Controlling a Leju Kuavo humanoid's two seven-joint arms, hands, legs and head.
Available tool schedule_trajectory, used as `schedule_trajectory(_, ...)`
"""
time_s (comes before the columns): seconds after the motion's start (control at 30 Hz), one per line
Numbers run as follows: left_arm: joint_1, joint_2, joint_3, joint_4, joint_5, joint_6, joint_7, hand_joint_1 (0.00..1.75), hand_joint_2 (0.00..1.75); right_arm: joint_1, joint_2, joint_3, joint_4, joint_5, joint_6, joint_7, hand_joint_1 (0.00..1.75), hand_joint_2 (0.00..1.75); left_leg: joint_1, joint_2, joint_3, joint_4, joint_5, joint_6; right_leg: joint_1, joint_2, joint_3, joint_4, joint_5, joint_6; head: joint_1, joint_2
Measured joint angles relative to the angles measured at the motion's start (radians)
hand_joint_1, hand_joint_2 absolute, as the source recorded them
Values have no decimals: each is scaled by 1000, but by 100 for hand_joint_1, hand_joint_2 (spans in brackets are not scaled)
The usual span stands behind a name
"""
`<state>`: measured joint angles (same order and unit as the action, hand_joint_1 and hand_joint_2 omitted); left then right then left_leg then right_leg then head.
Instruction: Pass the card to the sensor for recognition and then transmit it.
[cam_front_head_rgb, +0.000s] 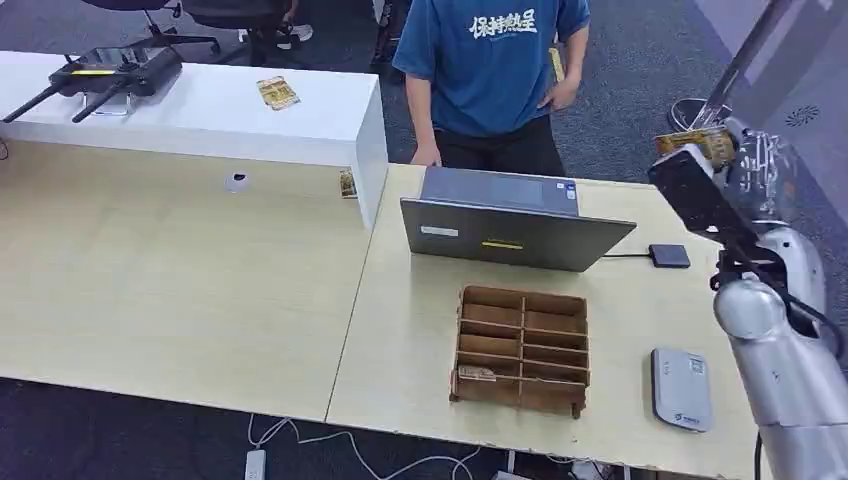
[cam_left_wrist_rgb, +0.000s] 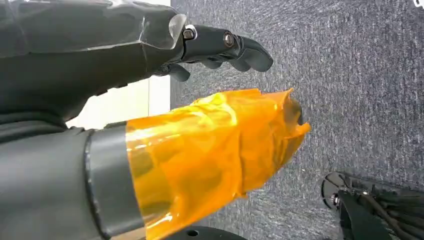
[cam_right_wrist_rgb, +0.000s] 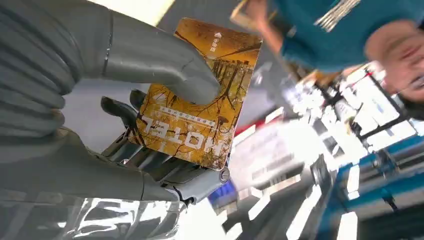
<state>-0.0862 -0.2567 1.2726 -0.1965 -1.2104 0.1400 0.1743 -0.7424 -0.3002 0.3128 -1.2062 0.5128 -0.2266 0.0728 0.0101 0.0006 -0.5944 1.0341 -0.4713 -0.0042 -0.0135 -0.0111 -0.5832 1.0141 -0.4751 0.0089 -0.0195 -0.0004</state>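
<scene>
My right hand (cam_front_head_rgb: 742, 165) is raised high at the table's right edge and pinches a yellow-orange hotel card (cam_front_head_rgb: 694, 143). Close up, the thumb presses the card (cam_right_wrist_rgb: 200, 95) against the dark fingers (cam_right_wrist_rgb: 125, 110), and the word HOTEL shows on its face. The grey-white card sensor (cam_front_head_rgb: 681, 388) lies flat on the table near the front right corner, well below that hand. My left hand (cam_left_wrist_rgb: 150, 100) hangs over grey carpet, its thumb wrapped in orange film, its fingers (cam_left_wrist_rgb: 225, 45) stretched out and holding nothing.
A wooden divided box (cam_front_head_rgb: 522, 348) stands left of the sensor, with a card (cam_front_head_rgb: 477, 373) in a front slot. Behind it a laptop (cam_front_head_rgb: 515, 220) is open, wired to a small black device (cam_front_head_rgb: 669, 255). A person in a blue shirt (cam_front_head_rgb: 490, 60) stands behind the table.
</scene>
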Motion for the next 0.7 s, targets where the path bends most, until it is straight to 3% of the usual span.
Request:
schedule_trajectory(0.23,5,0,1,0,31,7,-10,0,0,74,-27,-24,-14,-266,54,-45,175,175,0,0,0,0,0,0,0,0,0,0,0,0,0,0)
schedule_trajectory(0.47,10,-4,12,0,45,8,-17,0,0,183,-77,-25,-69,-310,55,-72,175,175,0,0,0,0,-1,0,0,1,-1,0,0,0,0,0)
schedule_trajectory(0.7,10,-5,24,0,52,10,-19,0,0,221,-105,-25,-101,-309,51,-73,175,175,0,0,0,0,0,0,0,0,-1,0,0,0,0,0)
